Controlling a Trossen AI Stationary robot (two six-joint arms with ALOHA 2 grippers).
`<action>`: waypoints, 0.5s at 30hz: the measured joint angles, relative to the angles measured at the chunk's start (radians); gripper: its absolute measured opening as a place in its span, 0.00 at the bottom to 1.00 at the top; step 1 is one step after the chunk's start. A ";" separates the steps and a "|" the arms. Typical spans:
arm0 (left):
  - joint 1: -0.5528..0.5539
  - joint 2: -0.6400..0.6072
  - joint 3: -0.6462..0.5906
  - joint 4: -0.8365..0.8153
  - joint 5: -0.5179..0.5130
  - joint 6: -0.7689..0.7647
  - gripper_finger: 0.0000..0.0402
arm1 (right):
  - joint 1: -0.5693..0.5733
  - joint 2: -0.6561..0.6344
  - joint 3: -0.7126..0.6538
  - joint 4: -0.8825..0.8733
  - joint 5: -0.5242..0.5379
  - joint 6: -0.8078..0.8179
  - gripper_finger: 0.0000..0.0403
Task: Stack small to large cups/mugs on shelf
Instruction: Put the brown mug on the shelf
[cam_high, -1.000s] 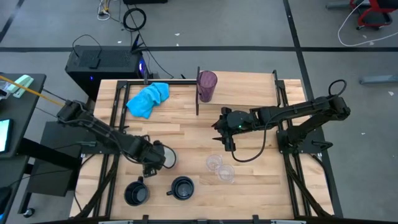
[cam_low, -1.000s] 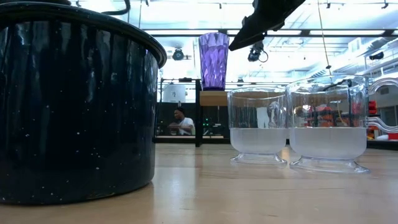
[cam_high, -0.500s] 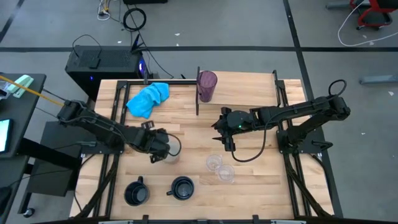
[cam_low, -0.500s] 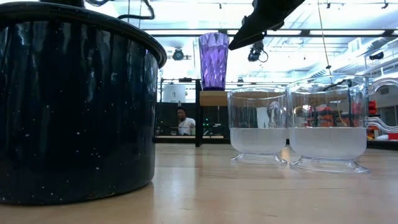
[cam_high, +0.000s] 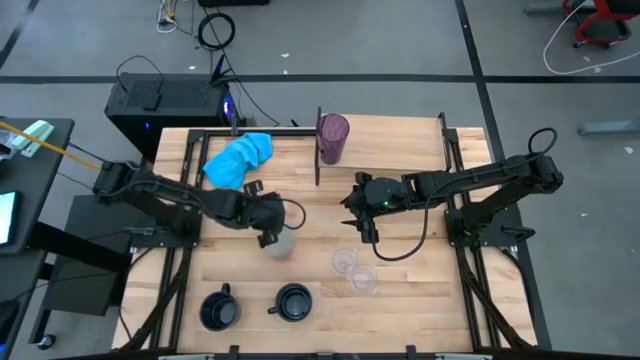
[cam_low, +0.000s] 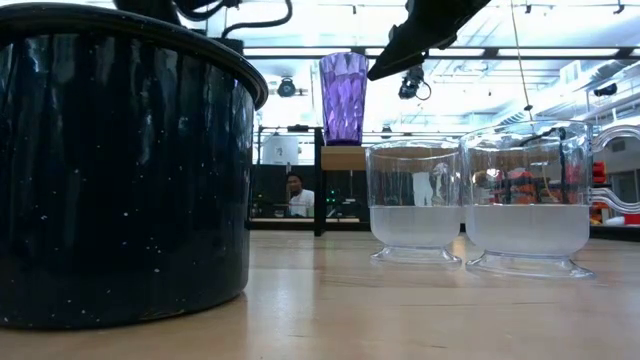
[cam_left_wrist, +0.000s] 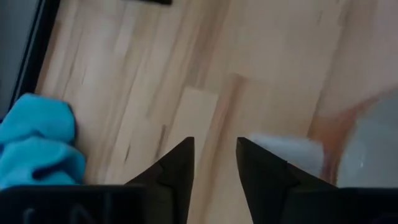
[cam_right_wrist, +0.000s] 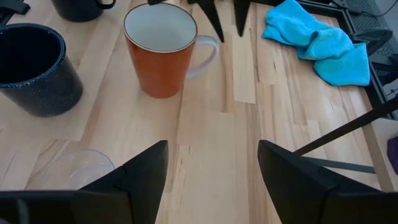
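Observation:
The orange mug (cam_right_wrist: 160, 53), white inside, stands upright on the table (cam_high: 400, 290), its pale handle (cam_right_wrist: 209, 55) toward the far side; it also shows in the high view (cam_high: 281, 244). My left gripper (cam_right_wrist: 229, 31) (cam_left_wrist: 215, 144) (cam_high: 283, 222) is by that handle, its fingers a little apart with nothing between them. My right gripper (cam_right_wrist: 211, 174) (cam_high: 362, 222) is open and empty, right of the mug. The purple tumbler (cam_low: 344, 95) (cam_high: 333, 138) stands on the shelf board (cam_low: 345, 158). Two clear cups (cam_high: 344, 262) (cam_high: 363, 279) and two black mugs (cam_high: 218, 308) (cam_high: 292, 301) stand near the front edge. My left gripper is close by the mug's handle (cam_left_wrist: 283, 146), which lies just outside one finger (cam_left_wrist: 261, 174). I cannot tell whether that finger touches it. The mug stands on its base on the table.
A bright blue cloth (cam_high: 238, 158) lies at the far left. The shelf's dark upright panel (cam_high: 318, 150) stands left of the tumbler. In the low view the nearer black mug (cam_low: 120, 170) fills the left, and the clear cups (cam_low: 415, 205) (cam_low: 527, 200) stand to its right.
My left gripper has gone toward the table's far edge and to the right, from the orange mug's left side round to its far side by the handle.

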 joint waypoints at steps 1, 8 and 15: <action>0.012 0.000 0.000 0.017 0.012 0.022 0.31 | 0.000 0.000 0.000 0.000 0.000 0.000 0.63; 0.075 0.000 0.000 0.166 0.107 0.139 0.27 | 0.000 0.000 0.000 -0.001 0.000 0.000 0.62; 0.127 -0.001 0.108 0.018 0.206 0.036 0.25 | -0.007 0.000 0.000 -0.012 0.000 -0.042 0.62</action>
